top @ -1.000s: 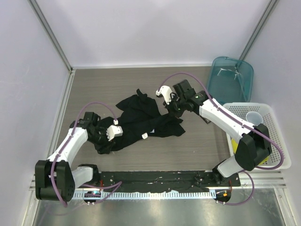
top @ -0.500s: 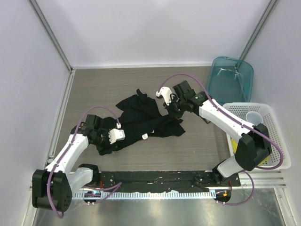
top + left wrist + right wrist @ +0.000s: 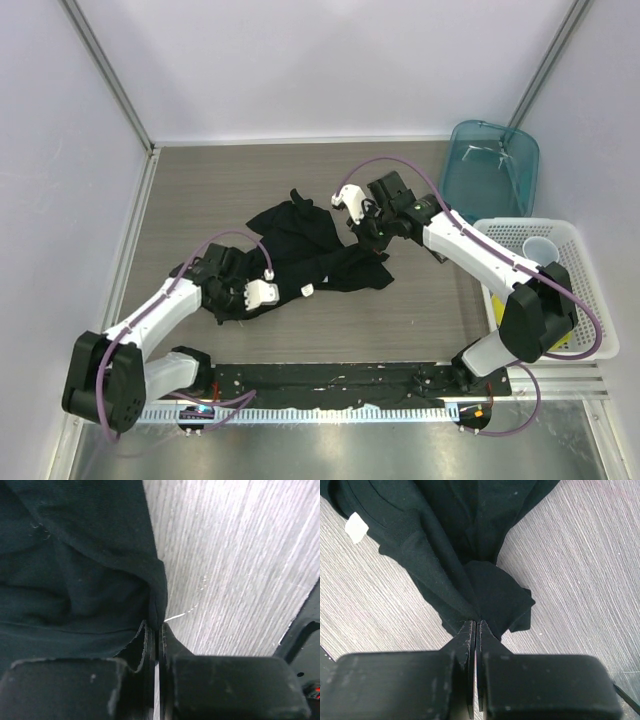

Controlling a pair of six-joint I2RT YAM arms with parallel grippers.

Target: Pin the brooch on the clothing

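Grey wood-grain bench (image 3: 200, 190): carries one black fabric T-shirt (image 3: 310, 240), crumpled at mid-bench between the two arms. Left claw (image 3: 159, 625): pressed together, pinching the shirt's near-left hem, with bare bench just beside it. Right claw (image 3: 476, 625): pressed together, pinching a gathered fold at the shirt's far-right side. Small white square label (image 3: 307, 290): lies on the shirt's near edge, apart from both claws.

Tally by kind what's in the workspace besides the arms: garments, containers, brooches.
Black T-shirt: 1
Teal tub: 1
White basket: 1
Pale cup in the basket: 1
Brooch: 0 in view
Total: 4
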